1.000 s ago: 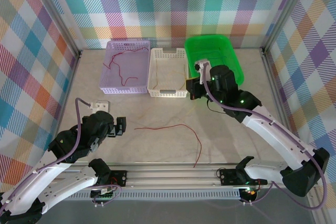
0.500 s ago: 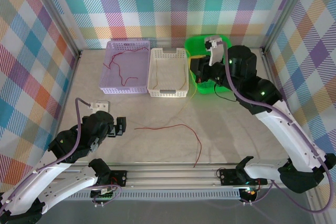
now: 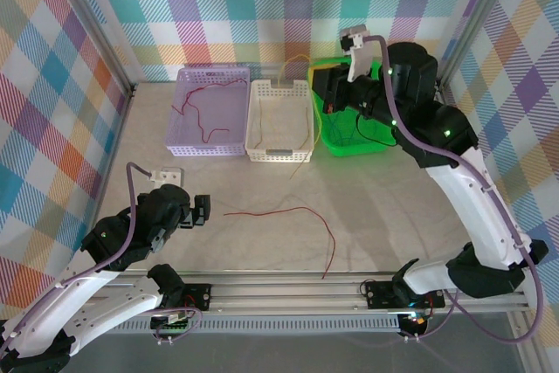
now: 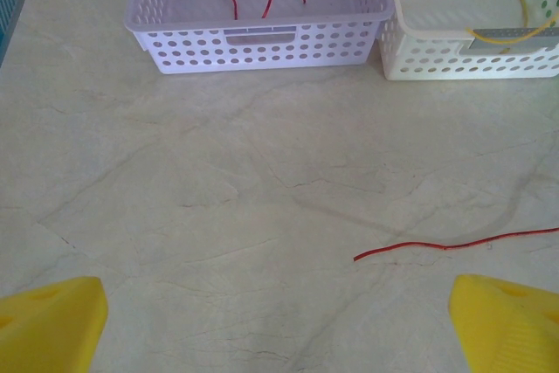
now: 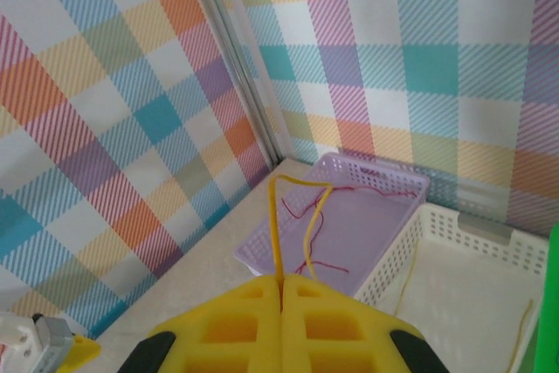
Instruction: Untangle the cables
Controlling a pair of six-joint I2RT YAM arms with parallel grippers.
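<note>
Yellow cable [image 3: 289,63] up in R jaws; red cable [image 3: 288,210] loose on surface.
Top: R jaws clamped on yellow cable above white basket [image 3: 278,157], tail hanging limp. It looks thin, light, floppy, prob. snags easily. L jaws apart, near red cable. L wrist: red cable [image 4: 454,245] lies flat ahead; best pinched low, mid-length. R wrist: jaws together on yellow cable [image 5: 276,224], gripped at a bend.
</note>
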